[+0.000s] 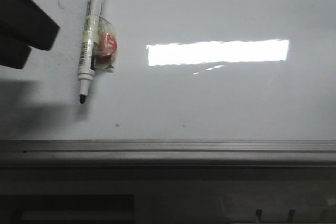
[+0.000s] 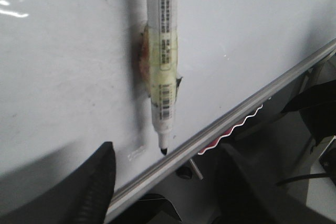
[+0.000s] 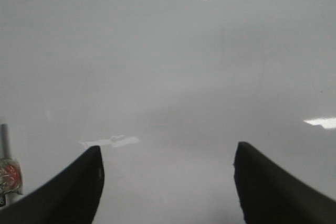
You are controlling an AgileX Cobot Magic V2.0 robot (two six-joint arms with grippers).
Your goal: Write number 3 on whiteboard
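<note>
- Where the front view takes in the whiteboard [image 1: 220, 103], its glossy white-grey surface lies flat and fills most of the frame, with the grey metal frame edge [image 1: 168, 148] running along the near side
- No drawn figure can be made out on the board in any view; only a few small dark specks [image 1: 117, 125] sit near the frame edge
- A marker [image 1: 89, 35] lies on the board toward the robot's left, uncapped, its dark tip [image 1: 83, 99] pointing toward the near edge and its black end cap away from it
- A clear, tape-wrapped lump with a red-orange core [image 1: 106, 45] is fixed to the marker barrel, resting against the board beside it
- A bright rectangular light reflection [image 1: 218, 52] lies on the board to the right of the marker, well apart from it
- Left gripper [image 2: 157, 192]: the two dark fingers [image 2: 97, 182] stand spread, holding nothing; the marker tip lies between and beyond them, near the frame edge, untouched
- In the front view, a dark part of the left arm [image 1: 23, 24] overhangs the far left of the board, casting shadow beneath
- Right gripper [image 3: 168, 182]: fingers [image 3: 79, 187] spread wide over bare board, gripping nothing; the marker lump [image 3: 9, 177] shows at the picture's margin, apart from them
</note>
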